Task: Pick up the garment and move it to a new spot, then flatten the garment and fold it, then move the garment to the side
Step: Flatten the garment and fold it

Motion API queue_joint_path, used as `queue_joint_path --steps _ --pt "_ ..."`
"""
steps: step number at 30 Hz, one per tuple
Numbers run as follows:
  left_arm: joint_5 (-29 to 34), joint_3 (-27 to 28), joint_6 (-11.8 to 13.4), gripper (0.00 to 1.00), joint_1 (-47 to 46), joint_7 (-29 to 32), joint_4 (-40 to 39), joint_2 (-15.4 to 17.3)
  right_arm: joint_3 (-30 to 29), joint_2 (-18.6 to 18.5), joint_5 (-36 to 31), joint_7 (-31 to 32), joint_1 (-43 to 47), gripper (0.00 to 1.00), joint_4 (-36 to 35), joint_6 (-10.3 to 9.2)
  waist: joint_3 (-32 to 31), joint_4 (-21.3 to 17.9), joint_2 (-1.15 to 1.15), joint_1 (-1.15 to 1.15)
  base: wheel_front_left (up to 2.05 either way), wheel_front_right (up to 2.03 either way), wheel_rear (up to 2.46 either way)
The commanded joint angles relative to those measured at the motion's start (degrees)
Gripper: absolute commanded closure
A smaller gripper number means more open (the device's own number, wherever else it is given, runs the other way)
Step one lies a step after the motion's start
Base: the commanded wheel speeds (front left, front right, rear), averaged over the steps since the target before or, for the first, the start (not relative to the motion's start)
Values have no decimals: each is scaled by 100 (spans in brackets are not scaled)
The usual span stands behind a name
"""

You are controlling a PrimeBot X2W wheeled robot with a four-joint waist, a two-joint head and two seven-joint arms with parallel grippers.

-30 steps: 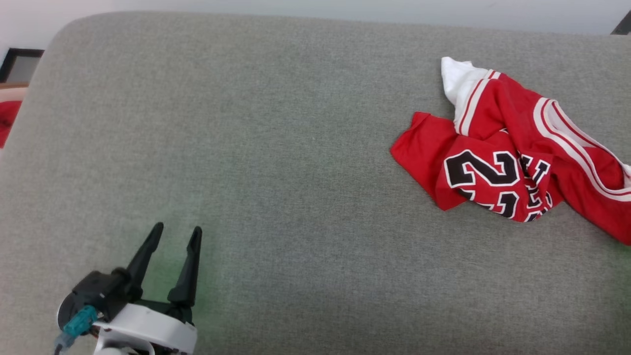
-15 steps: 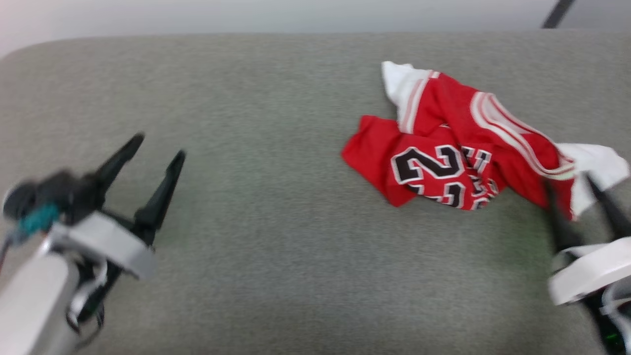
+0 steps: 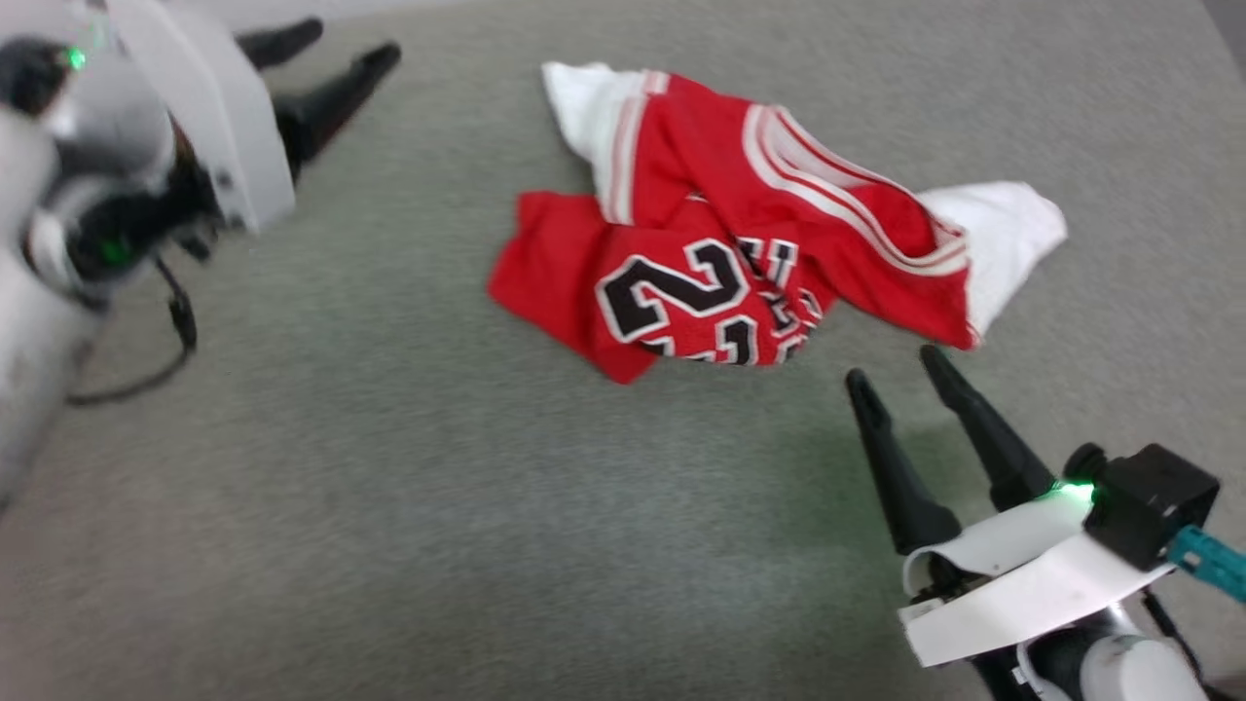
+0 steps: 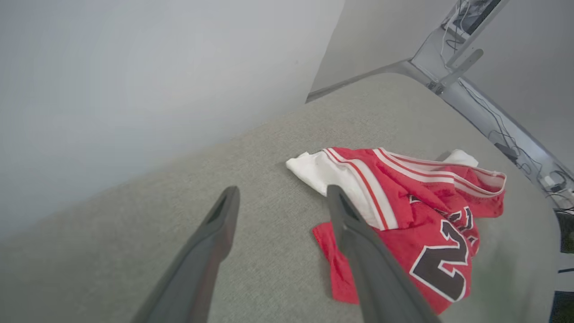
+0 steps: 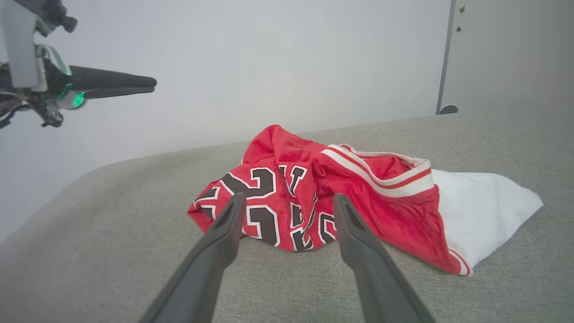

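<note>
As the head swung round, the right gripper [image 3: 893, 368], spread and empty, had come up just short of the crumpled garment [image 3: 740, 234] lying on the grey cushion [image 3: 389, 487], the left gripper [image 3: 346, 41] likewise spread at far left, so pickup looked next.

My left pincer [image 3: 336, 47] hangs high at the upper left of the head view. Its two dark fingers [image 3: 331, 90] are spread apart and grip nothing, and my pale forearm [image 3: 29, 321] trails below it. My right pincer [image 3: 896, 368] sits low at the lower right, likewise parted and empty, tips pointing up and slightly left.
</note>
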Motion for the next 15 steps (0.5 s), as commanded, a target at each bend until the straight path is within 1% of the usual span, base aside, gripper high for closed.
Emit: queue_joint_path --steps 1,4,7,15 --pt "-232 -47 2 0 -217 284 193 -14 96 46 -65 -73 -70 0 15 -4 733 -829 0 0 0 0 0" --pt "-642 -139 2 0 -590 886 622 -129 309 109 -109 -186 -142 0 59 -4 915 -1124 0 0 0 0 0" --pt "-848 -227 2 0 -864 1328 969 -175 482 153 -144 -294 -162 0 46 -4 1046 -1334 0 0 0 0 0" --pt "-1072 -474 2 0 -1126 1999 1705 -273 874 213 -161 -438 -311 0 -121 -4 1208 -1718 0 0 0 0 0"
